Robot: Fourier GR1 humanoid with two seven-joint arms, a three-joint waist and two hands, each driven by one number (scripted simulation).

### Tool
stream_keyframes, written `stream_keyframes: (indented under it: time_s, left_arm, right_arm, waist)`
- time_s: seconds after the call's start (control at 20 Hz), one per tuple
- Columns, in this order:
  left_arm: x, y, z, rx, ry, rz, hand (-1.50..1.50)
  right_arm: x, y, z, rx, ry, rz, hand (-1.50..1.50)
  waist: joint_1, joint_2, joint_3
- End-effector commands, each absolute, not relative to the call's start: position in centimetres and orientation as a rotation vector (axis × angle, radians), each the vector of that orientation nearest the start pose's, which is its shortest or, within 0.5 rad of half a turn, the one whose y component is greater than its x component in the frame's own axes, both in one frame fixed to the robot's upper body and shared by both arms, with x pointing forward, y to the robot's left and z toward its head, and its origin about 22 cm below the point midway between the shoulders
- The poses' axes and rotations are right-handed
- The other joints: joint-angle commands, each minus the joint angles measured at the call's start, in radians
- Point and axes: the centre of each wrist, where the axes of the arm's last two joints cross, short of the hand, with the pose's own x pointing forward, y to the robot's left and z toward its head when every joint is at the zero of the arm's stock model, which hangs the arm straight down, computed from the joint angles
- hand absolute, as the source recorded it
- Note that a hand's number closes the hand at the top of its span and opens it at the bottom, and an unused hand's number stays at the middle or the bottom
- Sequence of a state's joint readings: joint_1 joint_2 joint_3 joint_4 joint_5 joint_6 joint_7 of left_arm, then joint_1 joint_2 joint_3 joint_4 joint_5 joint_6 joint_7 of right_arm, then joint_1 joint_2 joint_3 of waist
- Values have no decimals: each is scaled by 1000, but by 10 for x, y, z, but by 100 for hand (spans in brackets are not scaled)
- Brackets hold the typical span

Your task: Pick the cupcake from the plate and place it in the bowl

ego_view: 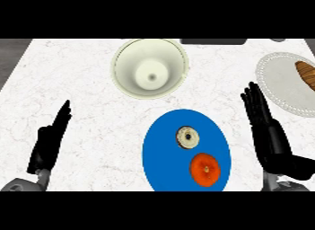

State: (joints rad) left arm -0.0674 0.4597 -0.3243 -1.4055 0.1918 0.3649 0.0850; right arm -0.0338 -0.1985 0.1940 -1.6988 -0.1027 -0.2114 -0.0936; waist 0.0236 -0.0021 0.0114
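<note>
Head view, looking steeply down on white marbled table (87, 121). Blue plate (161, 155) sits front-centre, w/ two items on it: cupcake (187, 137), cream-coloured w/ dark centre, on upper middle of plate, & an orange round fruit (205, 170) just below-right of it, near plate's lower edge. The two are close but apart. Cupcake untouched, nothing near it but the fruit.

Cream bowl (151, 67) stands behind the blue plate, toward far side of table, apart from plate; inside looks bare. At far right, a white plate (279, 87) w/ beaded rim carries a brown croissant (311, 77); plate partly cut off by right edge.

Left hand (48, 141) shows at lower left, well left of blue plate, fingers straight & pointing away from robot, holding nothing. Right hand (269, 130) at lower right, between blue plate & white plate, fingers straight & together, pointing up-view, thumb out to the right; also holding nothing. Fingertips sit close to white plate's near rim; can't tell if touching. Neither hand touches blue plate or bowl.

A dark flat object (212, 41) lies at table's far edge, right of bowl; too cropped to ID.
</note>
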Motion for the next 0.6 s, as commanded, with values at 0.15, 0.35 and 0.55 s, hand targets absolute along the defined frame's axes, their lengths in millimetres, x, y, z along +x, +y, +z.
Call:
stream_keyframes:
  time_s: [0.15,0.35,0.55]
  left_arm:
    - [255,235,24,84,-1543,-307,0]
    - [264,210,32,-104,-1575,-355,0]
    - [265,191,47,-155,-1586,-391,0]
  right_arm:
    - [239,-187,54,-185,-1803,2,150]
    - [242,-229,21,-650,-1636,253,150]
    - [243,-142,6,-429,-1656,87,-150]
  waist:
    - [-28,-4,-13]
    - [-53,4,-23]
    - [-20,2,-11]
